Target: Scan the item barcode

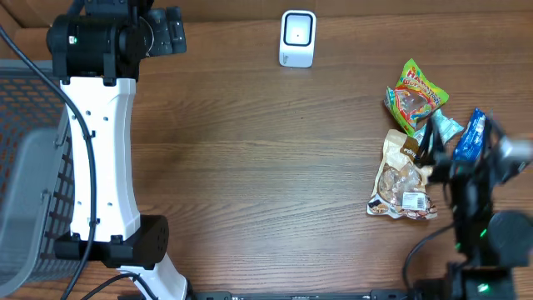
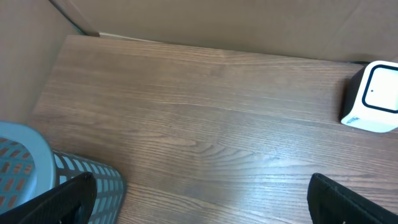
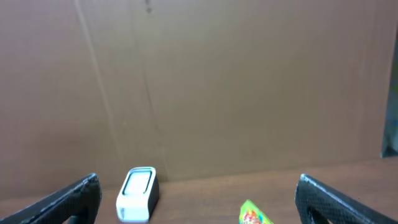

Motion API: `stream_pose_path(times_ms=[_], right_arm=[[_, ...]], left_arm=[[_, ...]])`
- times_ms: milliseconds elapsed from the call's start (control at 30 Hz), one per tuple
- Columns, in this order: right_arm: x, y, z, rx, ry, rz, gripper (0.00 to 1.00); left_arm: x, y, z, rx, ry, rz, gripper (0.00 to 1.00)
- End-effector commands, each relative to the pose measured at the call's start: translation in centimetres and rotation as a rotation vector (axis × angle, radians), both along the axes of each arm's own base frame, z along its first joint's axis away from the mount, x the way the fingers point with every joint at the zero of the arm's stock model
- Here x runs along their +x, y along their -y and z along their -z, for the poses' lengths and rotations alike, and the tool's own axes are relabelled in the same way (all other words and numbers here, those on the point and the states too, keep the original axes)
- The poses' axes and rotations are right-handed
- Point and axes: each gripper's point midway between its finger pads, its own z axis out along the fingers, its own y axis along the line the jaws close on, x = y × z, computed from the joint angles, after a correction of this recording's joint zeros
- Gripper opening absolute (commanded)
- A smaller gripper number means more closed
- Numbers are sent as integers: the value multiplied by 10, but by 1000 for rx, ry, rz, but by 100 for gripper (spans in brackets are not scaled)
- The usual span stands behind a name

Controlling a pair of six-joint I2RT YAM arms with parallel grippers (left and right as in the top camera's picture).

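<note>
A white barcode scanner (image 1: 297, 37) stands at the back of the wooden table; it also shows in the left wrist view, scanner (image 2: 372, 98), and the right wrist view, scanner (image 3: 138, 194). Four snack bags lie at the right: a green one (image 1: 416, 96), a pale blue-white one, a tan one (image 1: 402, 179) with a white label, and a blue one (image 1: 471, 133). My right gripper (image 1: 440, 148) hovers over these bags, raised, open and empty, gripper (image 3: 202, 205); the green bag's tip (image 3: 254, 214) shows between its fingers. My left gripper (image 1: 171, 32) is at the back left, open and empty, gripper (image 2: 202, 208).
A grey mesh basket (image 1: 25, 167) stands at the left edge, its rim (image 2: 37, 168) showing under the left fingers. A brown cardboard wall (image 3: 199, 87) closes the back of the table. The left arm's white link (image 1: 100, 158) stretches along the left side.
</note>
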Motion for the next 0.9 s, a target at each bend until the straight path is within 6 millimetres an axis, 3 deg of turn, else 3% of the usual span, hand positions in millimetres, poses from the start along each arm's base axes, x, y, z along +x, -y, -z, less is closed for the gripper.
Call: stream_pose_path(times_ms=[0, 167, 333, 867], right_arm=[[-12, -2, 32, -3, 30, -13, 100], [-19, -5, 72, -6, 21, -31, 100], [-20, -5, 100, -6, -10, -31, 100], [-24, -6, 137, -4, -153, -38, 100]], left_arm=[[1, 0, 0, 0, 3, -7, 100], [1, 0, 0, 0, 3, -7, 100], [1, 0, 0, 0, 3, -7, 100], [1, 0, 0, 0, 3, -6, 100]])
